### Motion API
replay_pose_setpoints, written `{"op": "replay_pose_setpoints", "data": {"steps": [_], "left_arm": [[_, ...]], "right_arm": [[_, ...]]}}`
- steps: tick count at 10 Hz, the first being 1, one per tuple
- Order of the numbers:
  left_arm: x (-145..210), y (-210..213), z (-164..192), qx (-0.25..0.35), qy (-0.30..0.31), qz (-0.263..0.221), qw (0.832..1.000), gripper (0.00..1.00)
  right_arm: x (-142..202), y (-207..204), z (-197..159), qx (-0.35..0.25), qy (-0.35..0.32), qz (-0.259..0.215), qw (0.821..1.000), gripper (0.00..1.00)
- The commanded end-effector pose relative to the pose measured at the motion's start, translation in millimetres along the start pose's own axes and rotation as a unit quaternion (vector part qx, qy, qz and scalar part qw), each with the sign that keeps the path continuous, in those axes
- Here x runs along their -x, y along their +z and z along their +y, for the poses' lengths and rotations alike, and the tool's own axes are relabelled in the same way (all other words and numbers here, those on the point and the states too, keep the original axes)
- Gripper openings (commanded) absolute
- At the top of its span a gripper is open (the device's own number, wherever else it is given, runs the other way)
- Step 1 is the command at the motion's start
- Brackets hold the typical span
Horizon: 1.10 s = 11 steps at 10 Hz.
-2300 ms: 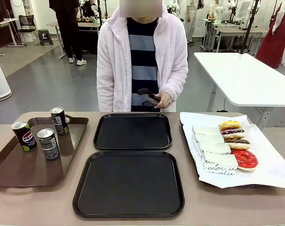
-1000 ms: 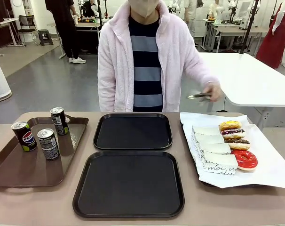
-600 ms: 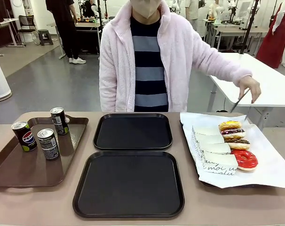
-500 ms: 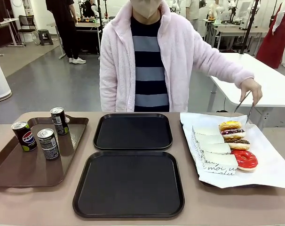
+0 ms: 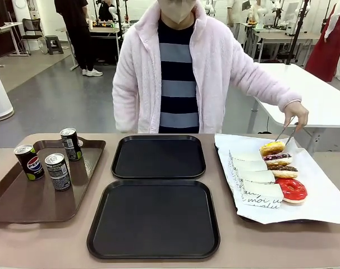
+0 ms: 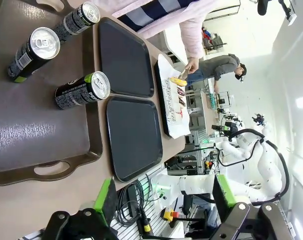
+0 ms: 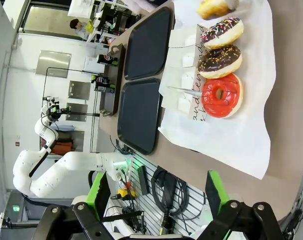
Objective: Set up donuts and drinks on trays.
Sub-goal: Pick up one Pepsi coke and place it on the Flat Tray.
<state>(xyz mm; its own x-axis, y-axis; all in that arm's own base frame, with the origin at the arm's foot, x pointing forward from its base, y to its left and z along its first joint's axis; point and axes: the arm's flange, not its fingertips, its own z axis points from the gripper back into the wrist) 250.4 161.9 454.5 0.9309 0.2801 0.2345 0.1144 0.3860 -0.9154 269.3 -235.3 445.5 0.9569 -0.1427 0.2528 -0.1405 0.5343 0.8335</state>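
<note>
Two black trays, the far one and the near one, lie bare at the table's middle. Several sleeved donuts sit in a row on white paper at the right: yellow, sprinkled, chocolate and red. The person's hand holds tongs against the yellow donut. Three cans stand on the brown tray. My left gripper is open, well back from the cans. My right gripper is open, away from the red donut.
The white paper overhangs its tray near the table's right edge. The person stands at the far side behind the far black tray. Bare tabletop runs along the front edge.
The person's hand has swung the tongs from in front of the body out to the right and down onto the yellow donut. Cans, trays and the other donuts have not moved.
</note>
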Motion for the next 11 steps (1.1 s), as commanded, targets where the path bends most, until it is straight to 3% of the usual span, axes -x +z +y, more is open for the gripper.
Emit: {"op": "replay_pose_setpoints", "data": {"steps": [1, 6, 8, 10, 11], "left_arm": [[-2, 1, -1, 0.010, -0.007, -0.006, 1.000, 1.00], [0, 0, 0, 0.000, 0.000, 0.000, 1.000, 1.00], [2, -43, -61, -0.166, -0.052, 0.018, 0.985, 1.00], [0, -93, -88, -0.330, -0.092, 0.022, 0.939, 1.00], [-13, -121, -97, -0.363, -0.100, 0.022, 0.926, 1.00]], "right_arm": [[0, 0, -2, -0.006, 0.000, -0.001, 1.000, 1.00], [0, 0, -2, -0.006, 0.000, -0.001, 1.000, 1.00], [0, 0, -2, -0.006, 0.000, -0.001, 1.000, 1.00], [0, 0, -2, -0.006, 0.000, -0.001, 1.000, 1.00], [0, 0, -2, -0.006, 0.000, -0.001, 1.000, 1.00]]}}
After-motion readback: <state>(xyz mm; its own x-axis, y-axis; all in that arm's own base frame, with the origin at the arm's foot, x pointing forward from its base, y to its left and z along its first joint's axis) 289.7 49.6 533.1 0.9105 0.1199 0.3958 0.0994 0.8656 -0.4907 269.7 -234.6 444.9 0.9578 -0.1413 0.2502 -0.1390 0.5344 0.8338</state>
